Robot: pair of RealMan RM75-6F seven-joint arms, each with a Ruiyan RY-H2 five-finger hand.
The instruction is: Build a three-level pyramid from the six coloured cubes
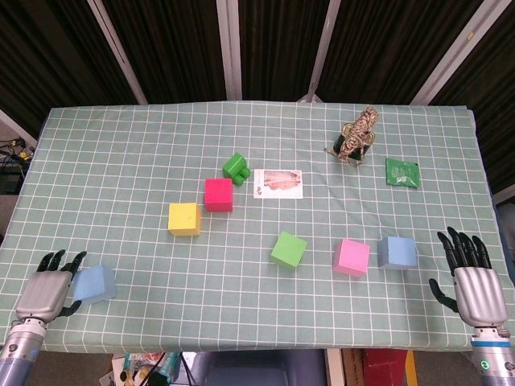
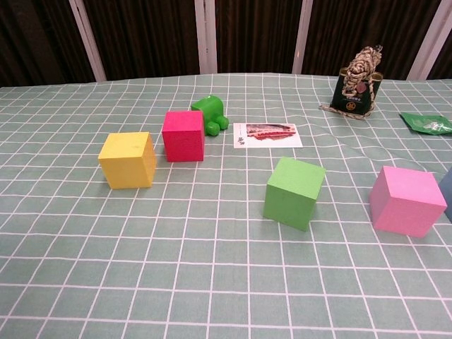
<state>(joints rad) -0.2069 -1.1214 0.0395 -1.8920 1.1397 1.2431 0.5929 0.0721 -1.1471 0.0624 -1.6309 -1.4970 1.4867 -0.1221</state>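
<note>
Lying scattered and unstacked on the checked green cloth point(image 1: 121, 161), six coloured cubes are seen, with a hand at each near corner.

At the near left edge the left hand point(image 1: 47, 291) is placed against the light blue cube point(image 1: 95, 283), fingers extended beside it and thumb at its near side; whether the cube is actually gripped cannot be told. The right hand point(image 1: 473, 277) is held open near the right edge, fingers spread, just right of the second blue cube point(image 1: 397, 252), apart from it. The pink cube point(image 1: 352, 257) is set just beside that blue one. The green cube point(image 1: 288, 249) sits tilted near the middle. The yellow cube point(image 1: 184, 219) and red cube point(image 1: 218, 195) are found close together, a green toy point(image 1: 236, 167) behind the red one, a printed card point(image 1: 278, 182) to its right. A rope-wrapped object point(image 1: 356, 136) and a green packet point(image 1: 402, 173) are seen further back on the right.
</note>
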